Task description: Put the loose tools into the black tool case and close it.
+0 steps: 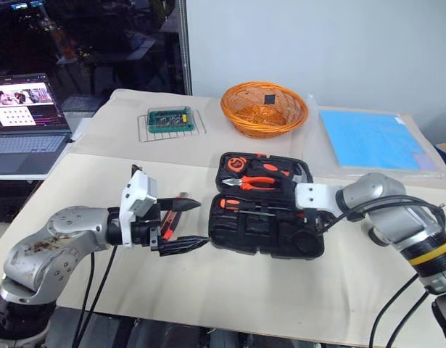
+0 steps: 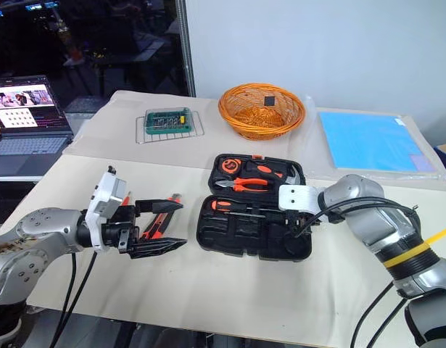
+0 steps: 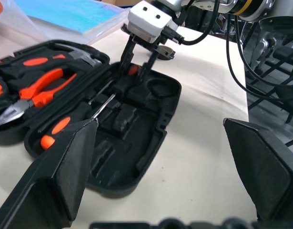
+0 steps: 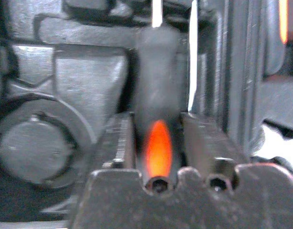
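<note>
The black tool case lies open mid-table, holding orange-handled pliers and an orange-handled thin screwdriver. My right gripper reaches down into the right end of the case's near half. It is opening around a screwdriver handle, black with an orange stripe, which rests low among the recesses. To the left of the case my left gripper hovers wide open, holding nothing. The orange-and-black utility knife lies on the table just behind its fingers.
An orange wicker basket stands behind the case. A green circuit board on a wire rack is at the back left, a blue sheet at the back right. A laptop sits far left.
</note>
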